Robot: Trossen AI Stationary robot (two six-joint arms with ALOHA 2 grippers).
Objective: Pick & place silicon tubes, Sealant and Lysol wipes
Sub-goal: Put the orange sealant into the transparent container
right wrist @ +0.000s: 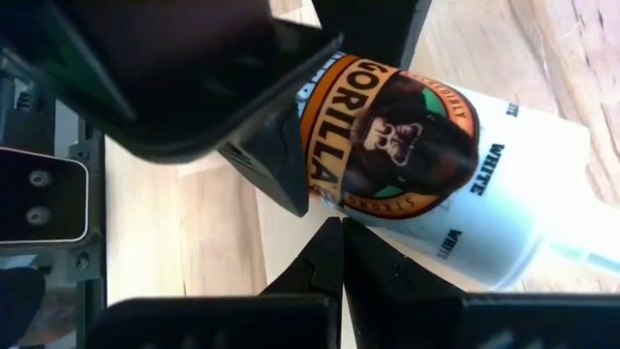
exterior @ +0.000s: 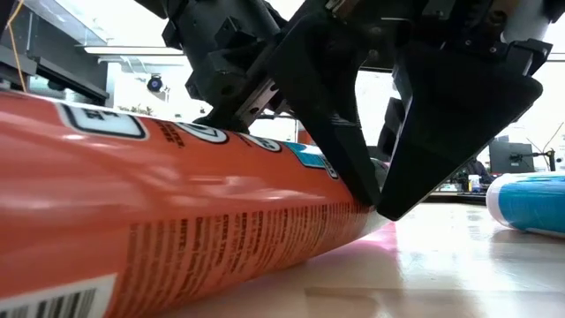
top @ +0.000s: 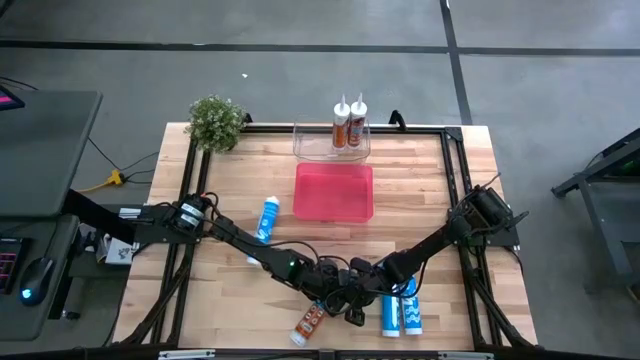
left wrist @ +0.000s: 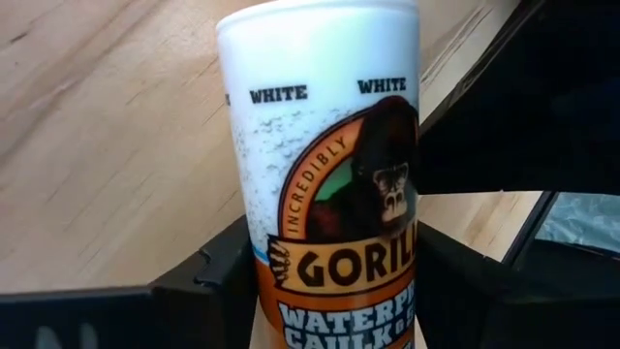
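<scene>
While two tubes (top: 350, 124) stand in the far clear bin (top: 305, 148), left gripper (top: 335, 300) straddles the caulk tube (top: 308, 323) at near edge; right gripper (top: 368, 287) pressed together beside it; three blue tubes left.

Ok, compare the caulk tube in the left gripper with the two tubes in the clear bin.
Pose: the caulk tube lies on its side on the table; the two tubes stand upright, nozzles up.
Place: the caulk tube is at the near edge; the two tubes sit inside the clear bin at the far edge.
Contact: the left gripper has its fingers on either side of the caulk tube; nothing touches the two tubes.
Shared: orange-and-white colouring.
</scene>
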